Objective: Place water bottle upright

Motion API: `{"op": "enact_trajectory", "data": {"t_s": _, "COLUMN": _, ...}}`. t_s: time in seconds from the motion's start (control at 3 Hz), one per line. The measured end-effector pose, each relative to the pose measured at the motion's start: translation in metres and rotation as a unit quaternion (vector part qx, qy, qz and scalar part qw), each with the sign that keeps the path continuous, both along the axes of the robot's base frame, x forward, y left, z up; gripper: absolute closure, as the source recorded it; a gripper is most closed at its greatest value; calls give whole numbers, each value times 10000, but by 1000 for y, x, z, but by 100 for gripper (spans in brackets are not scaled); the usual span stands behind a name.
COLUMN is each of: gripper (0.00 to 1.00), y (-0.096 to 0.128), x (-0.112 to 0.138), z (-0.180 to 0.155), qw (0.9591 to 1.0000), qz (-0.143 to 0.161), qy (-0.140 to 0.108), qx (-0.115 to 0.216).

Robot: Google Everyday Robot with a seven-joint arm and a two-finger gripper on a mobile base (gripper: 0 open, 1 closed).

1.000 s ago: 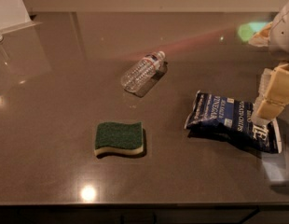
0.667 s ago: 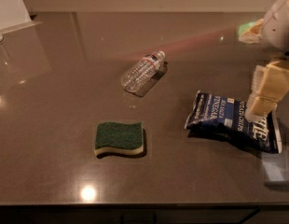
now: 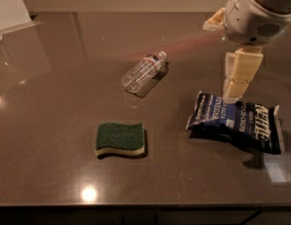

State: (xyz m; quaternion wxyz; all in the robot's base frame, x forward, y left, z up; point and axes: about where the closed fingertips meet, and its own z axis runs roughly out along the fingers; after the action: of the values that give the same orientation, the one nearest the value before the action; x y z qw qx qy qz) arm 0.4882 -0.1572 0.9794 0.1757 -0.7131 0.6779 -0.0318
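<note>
The water bottle (image 3: 143, 71) lies on its side on the dark tabletop, cap pointing to the back right, a dark label band near its neck. My gripper (image 3: 233, 93) hangs down from the white arm at the upper right. It is to the right of the bottle, apart from it, just above the top left corner of the blue chip bag (image 3: 237, 121). It holds nothing that I can see.
A green sponge with a pale underside (image 3: 120, 138) lies in front of the bottle. The blue chip bag lies flat at the right. The table's front edge (image 3: 136, 204) runs along the bottom. A pale object (image 3: 11, 6) stands at the back left corner.
The arm and gripper have moved left and further into view, from the right edge to above the chip bag's left corner. The bottle, sponge and bag have not moved.
</note>
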Motion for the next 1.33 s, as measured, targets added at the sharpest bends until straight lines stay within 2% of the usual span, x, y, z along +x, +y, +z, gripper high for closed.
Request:
{"op": "enact_trajectory", "data": {"t_s": 0.33, "gripper": 0, "y": 25, "x": 32, "z": -4, "qw": 9977, "qz": 630, "qy": -114, "qx": -211}}
{"op": "enact_trajectory", "data": {"t_s": 0.67, "gripper": 0, "y": 52, "x": 63, "z": -8, "qw": 9912, "qz": 1196, "qy": -267, "qx": -492}}
{"op": "enact_trajectory", "data": {"t_s": 1.0, "gripper": 0, "y": 86, "x": 102, "z": -17, "qw": 9773, "qz": 1948, "qy": -325, "qx": -766}}
{"op": "enact_trajectory", "data": {"t_s": 1.33, "gripper": 0, "y": 107, "x": 126, "z": -26, "qw": 9668, "qz": 2397, "qy": -268, "qx": -843}}
